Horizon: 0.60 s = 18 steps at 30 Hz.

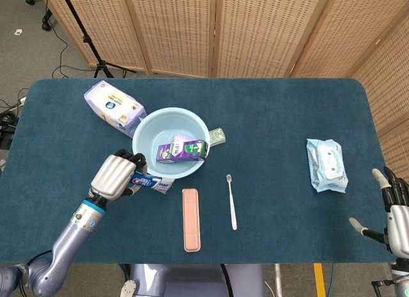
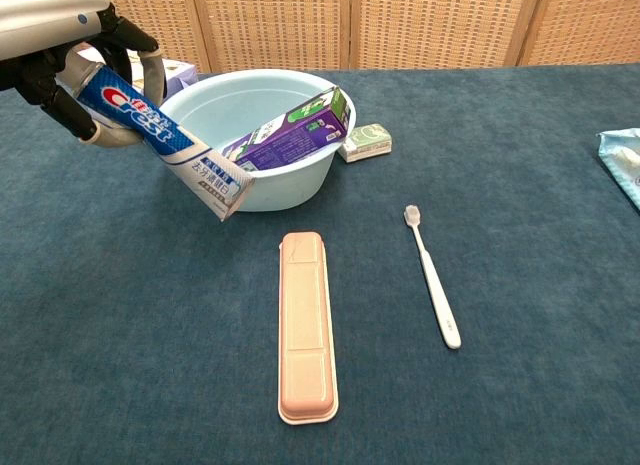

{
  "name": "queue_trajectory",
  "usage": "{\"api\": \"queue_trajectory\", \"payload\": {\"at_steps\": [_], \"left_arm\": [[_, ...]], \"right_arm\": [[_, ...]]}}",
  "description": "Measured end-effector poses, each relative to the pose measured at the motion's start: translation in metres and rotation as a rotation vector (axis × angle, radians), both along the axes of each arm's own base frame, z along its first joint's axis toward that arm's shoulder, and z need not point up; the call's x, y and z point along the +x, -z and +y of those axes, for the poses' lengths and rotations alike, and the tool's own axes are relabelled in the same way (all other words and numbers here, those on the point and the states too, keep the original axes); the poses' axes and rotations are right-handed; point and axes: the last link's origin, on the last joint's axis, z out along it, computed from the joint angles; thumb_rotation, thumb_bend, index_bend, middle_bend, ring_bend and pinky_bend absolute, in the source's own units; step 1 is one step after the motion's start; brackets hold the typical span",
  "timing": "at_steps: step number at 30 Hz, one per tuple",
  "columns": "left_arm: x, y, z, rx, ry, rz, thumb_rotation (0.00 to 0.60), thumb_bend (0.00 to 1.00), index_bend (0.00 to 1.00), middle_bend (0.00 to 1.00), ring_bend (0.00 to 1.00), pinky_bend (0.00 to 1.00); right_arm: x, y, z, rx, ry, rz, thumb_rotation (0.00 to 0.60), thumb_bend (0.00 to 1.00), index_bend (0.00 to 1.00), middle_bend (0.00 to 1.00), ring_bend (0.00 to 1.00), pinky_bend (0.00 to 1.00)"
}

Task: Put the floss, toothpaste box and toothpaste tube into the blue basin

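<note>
One item, the box [image 1: 182, 149], lies in the basin [image 1: 146, 128] at head-view centre-left. The left hand [image 1: 117, 176] grips the tube [image 1: 151, 181] below the rim; we judge it needs lifting over. The right hand [image 1: 397, 211], lower right, holds nothing, fingers spread.

Chest view shows the tube's [image 2: 165, 142] downward tilt outside the wall, and the floss [image 2: 365, 141] beside the basin.

Left hand [image 1: 117, 176] has a silver ribbed shell and black fingers; forearm glossy blue-grey. Right hand [image 1: 395, 215] looks alike.
</note>
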Motion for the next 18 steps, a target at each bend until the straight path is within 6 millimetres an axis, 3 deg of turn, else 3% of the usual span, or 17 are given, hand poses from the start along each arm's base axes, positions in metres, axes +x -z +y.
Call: {"api": "queue_trajectory", "payload": {"at_steps": [18], "left_arm": [[-0.003, -0.006, 0.023, 0.158, 0.019, -0.080, 0.600, 0.40, 0.81, 0.43, 0.47, 0.32]], "right_arm": [[-0.001, 0.001, -0.002, 0.015, 0.005, -0.003, 0.600, 0.00, 0.06, 0.00, 0.00, 0.00]]}}
